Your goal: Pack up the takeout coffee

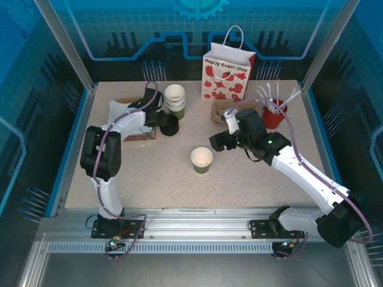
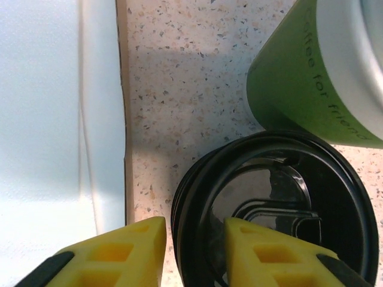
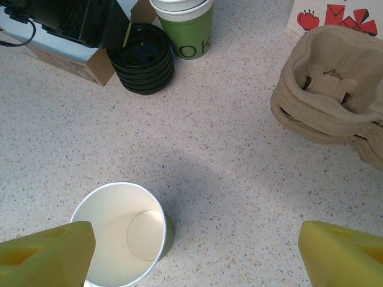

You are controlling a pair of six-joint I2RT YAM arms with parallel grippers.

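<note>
1. Your takeout coffee cup (image 1: pixel 201 159) stands upright and lidless near the middle of the counter (image 1: pixel 155 173).
2. Just behind it, your right gripper (image 3: pixel 196 239) hangs with jaws wide, holding nothing.
3. Farther back on the left, your left gripper (image 2: pixel 194 230) sets narrow jaws astride the top rim of the stack of black lids (image 3: pixel 143 60); you cannot tell whether they pinch it.
4. Just beside that stands the stack of lidless green cups (image 1: pixel 175 98).
5. Farthest back, the gift bag (image 1: pixel 227 75) stands upright.

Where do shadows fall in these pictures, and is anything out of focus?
Left wrist: a shadow band crosses the table; lettering on the green cup stack looks slightly soft. Right wrist: a soft shadow spreads beyond the open cup; the right claw fingers look blurred. Top external: evenly lit, sharp.
</note>
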